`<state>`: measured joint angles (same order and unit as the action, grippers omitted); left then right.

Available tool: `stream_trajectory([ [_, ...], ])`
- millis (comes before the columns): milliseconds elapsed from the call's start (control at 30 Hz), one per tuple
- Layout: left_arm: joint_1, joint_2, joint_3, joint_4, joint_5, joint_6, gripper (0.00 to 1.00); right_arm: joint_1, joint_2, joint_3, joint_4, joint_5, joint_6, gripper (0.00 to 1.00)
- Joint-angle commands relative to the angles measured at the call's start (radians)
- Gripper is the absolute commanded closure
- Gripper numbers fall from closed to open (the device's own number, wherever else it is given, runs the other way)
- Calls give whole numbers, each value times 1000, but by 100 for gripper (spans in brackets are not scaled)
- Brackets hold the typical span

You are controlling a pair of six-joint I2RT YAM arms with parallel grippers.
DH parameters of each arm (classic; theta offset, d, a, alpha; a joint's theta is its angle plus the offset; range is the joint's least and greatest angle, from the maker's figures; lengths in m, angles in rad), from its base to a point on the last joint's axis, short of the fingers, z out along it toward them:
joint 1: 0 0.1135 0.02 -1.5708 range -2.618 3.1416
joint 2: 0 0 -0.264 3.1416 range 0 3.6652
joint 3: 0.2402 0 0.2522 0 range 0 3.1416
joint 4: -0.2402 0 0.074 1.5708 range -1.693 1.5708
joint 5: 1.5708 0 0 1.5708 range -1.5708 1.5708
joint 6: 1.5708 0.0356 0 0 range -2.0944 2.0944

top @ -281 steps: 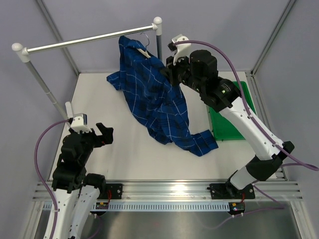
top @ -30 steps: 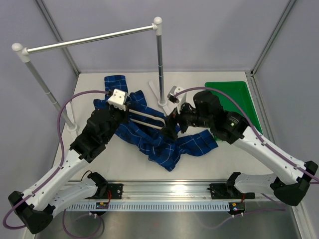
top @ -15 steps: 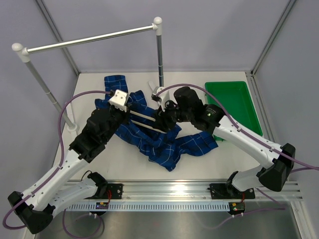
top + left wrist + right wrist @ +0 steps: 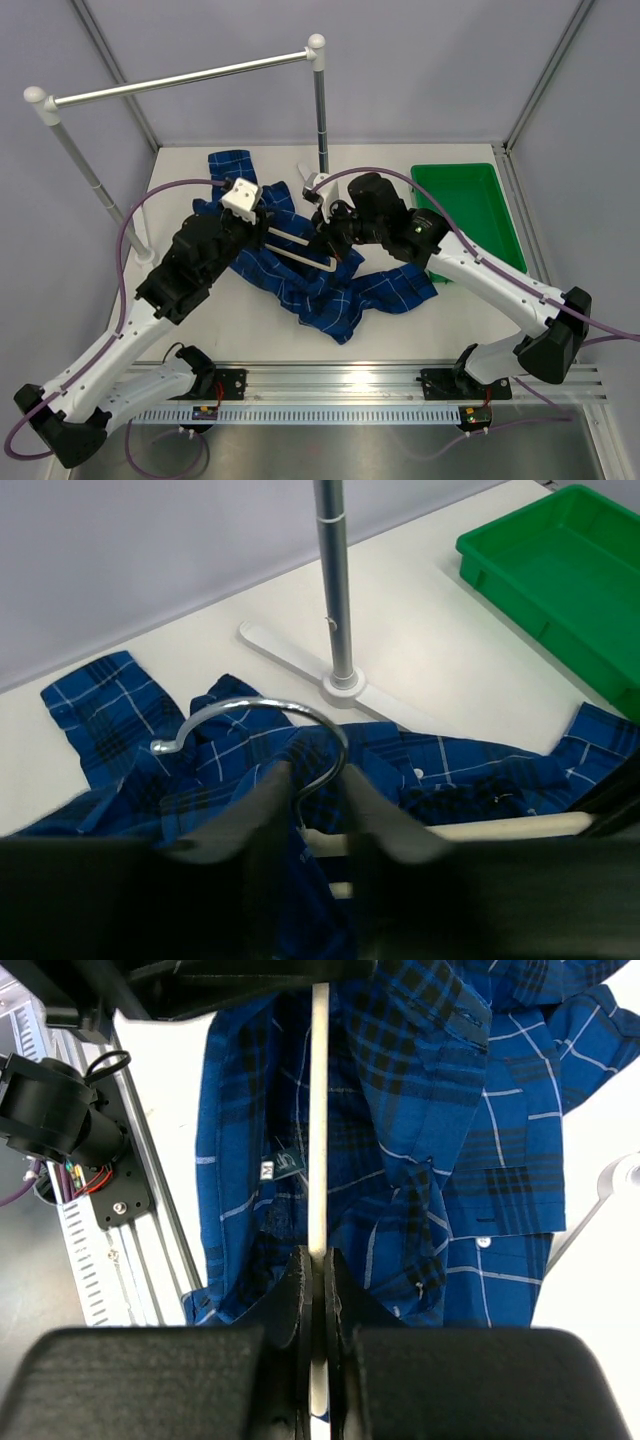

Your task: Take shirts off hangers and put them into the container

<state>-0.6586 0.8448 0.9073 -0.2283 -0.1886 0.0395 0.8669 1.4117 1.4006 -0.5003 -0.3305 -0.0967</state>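
Right wrist: clenched right hand (image 4: 315,1262) on hanger (image 4: 318,1110), above shirt (image 4: 430,1160). Left wrist: loosely parted left hand (image 4: 316,785) around metal hook (image 4: 250,703).

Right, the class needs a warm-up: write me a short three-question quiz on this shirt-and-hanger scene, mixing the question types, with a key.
1. True or false: the checked shirt lies inside the green tray.
2. What is the right gripper shut on? A: the rail's upright post. B: the wooden bar of the hanger. C: a shirt sleeve.
3. Fill the gap: the hanger's metal hook rises between the fingers of the ____ gripper.

Key:
1. False; it lies on the table.
2. B.
3. Left; it is the left gripper.
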Motion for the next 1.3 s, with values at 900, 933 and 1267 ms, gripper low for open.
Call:
stream_trajectory([
  [900,-4,-17,100,-241,97,-354,9,9,-140,-144,164,205,127,100],
  [933,-10,8,100,-237,62,-355,9,11,-145,-147,166,203,130,100],
  [1267,-27,148,122,-229,-153,-385,27,11,-180,-176,186,188,137,100],
])
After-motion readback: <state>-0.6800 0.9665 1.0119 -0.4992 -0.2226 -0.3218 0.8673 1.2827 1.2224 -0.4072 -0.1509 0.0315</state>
